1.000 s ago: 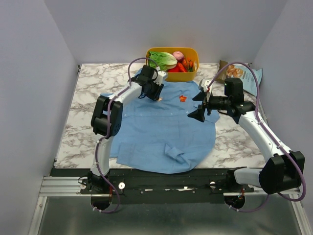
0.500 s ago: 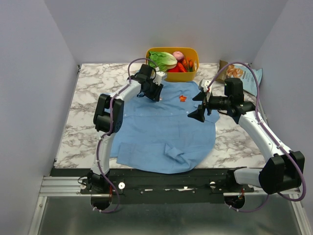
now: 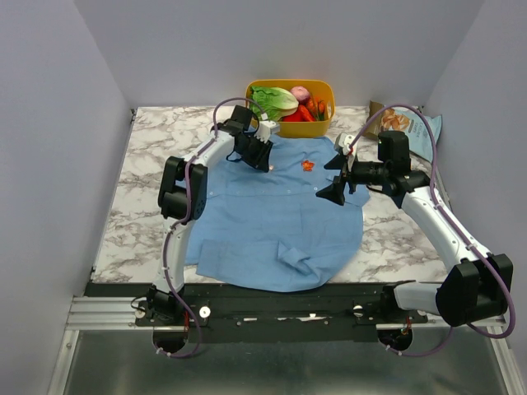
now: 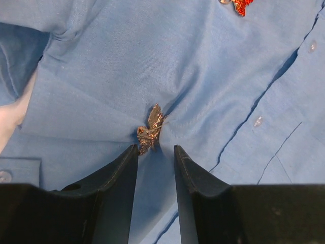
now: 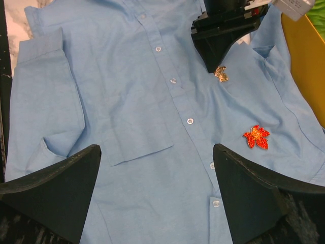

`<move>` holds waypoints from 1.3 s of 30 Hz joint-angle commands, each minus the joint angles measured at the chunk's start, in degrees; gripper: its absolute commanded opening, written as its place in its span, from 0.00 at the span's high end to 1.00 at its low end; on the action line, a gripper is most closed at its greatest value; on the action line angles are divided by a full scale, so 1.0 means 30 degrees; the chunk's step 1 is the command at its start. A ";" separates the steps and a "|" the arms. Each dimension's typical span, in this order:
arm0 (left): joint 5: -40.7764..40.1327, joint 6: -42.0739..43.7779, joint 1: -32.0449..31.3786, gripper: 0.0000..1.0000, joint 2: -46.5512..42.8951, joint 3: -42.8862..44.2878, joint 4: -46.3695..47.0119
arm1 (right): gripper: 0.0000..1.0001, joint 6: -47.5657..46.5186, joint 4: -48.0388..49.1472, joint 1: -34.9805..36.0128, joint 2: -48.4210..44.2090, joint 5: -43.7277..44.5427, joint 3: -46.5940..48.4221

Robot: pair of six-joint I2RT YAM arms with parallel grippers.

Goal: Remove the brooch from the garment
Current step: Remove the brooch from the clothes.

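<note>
My left gripper [image 4: 155,148] hangs over the shirt [image 4: 101,61], jaws a narrow way apart and clamped on nothing. In the left wrist view the brooch [image 4: 151,129] sits just past the tips at 12 o'clock, on cloth that puckers into folds around it. I cannot tell whether a tip touches it. The red flower [image 4: 238,5] lies well apart, at 1 o'clock from the brooch. My right gripper [image 5: 156,147] hovers above the shirt front, jaws spread wide, holding nothing. In its own view the brooch is at 1 o'clock
</note>
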 commanded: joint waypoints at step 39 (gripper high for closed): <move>0.2609 -0.0876 -0.0025 0.91 0.0985 0.0660 -0.0148 | 0.01 -0.0319 -0.0252 0.0055 0.0147 -0.0390 -0.0281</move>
